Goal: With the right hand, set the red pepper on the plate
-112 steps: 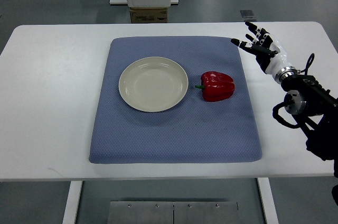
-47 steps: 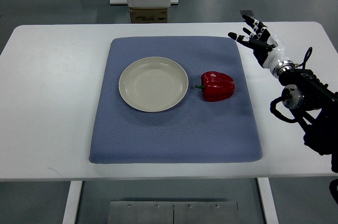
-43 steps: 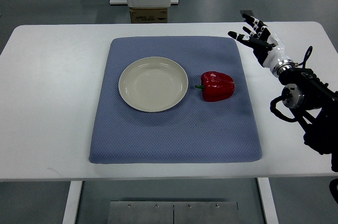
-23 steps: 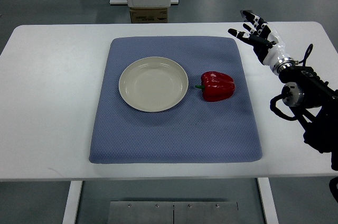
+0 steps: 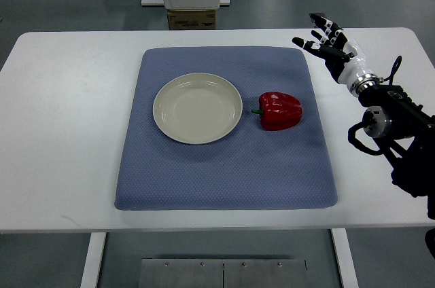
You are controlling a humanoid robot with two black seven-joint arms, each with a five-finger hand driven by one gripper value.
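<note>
Shifted a little toward the far edge of the white rectangular table (image 5: 68,132) over the last couple of seconds: the robot's right hand (image 5: 331,47), black-and-white, jointed, now hovering beyond the far right corner of the blue-grey quilted fabric mat (image 5: 224,172). Barely any drift in the last half second. No change at all to the glossy red bell pepper (image 5: 279,111) or the round cream ceramic plate (image 5: 197,108) across the earlier views and this one.

Reads as a reach not yet begun, or a pre-grasp lift; nothing of the task done so far, the pepper untouched.

Lying on its side on the mat, the pepper, green stem pointing toward the plate, just beside the plate's right rim but apart from it. Plate bare, left of the mat's centre.

Coming in from the right edge, the right arm, dark forearm and cabled wrist over the table's right side, hand angled up and toward the far left. Fingers (image 5: 318,33) spread and loosely extended, thumb set apart, holding nothing. Well apart from the pepper, which sits nearer and to the left of the hand.

Left arm nowhere in view
</note>
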